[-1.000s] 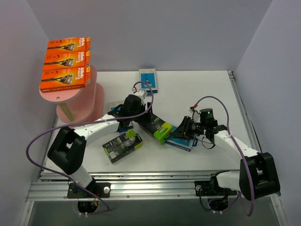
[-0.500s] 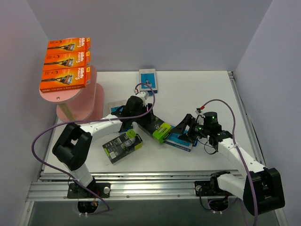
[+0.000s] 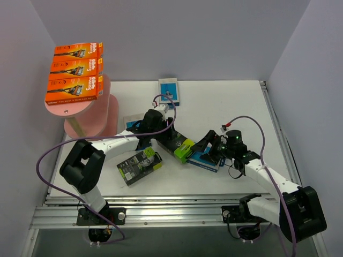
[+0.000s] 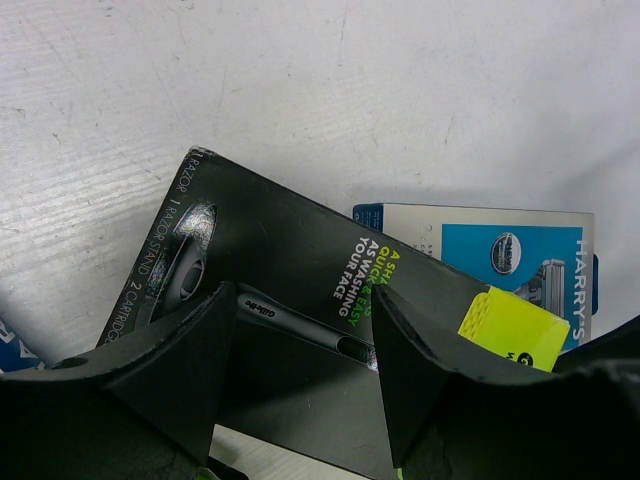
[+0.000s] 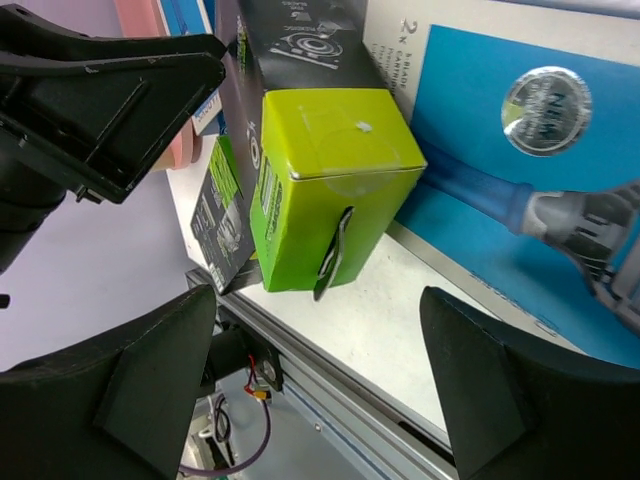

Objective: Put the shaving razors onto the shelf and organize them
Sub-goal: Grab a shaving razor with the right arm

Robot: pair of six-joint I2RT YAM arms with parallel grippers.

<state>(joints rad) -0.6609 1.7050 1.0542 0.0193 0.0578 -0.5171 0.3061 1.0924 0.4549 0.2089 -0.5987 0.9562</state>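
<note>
Two end effectors (image 3: 153,141) (image 3: 207,146) beside black pack (image 3: 174,142)

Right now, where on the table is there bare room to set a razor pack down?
Bare tabletop lies between the far blue pack and the right rail. Crowded: centre, around the black-and-lime pack and the near blue pack.

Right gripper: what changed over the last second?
The right gripper, closed by the lime end of the black-and-lime pack a second ago, opened, apparently to grasp it. Its wrist dropped back slightly toward the near edge. The left gripper shifted slightly nearer over that pack, jaws apart. Unchanged: three orange packs on the shelf, the other packs on the table.
</note>
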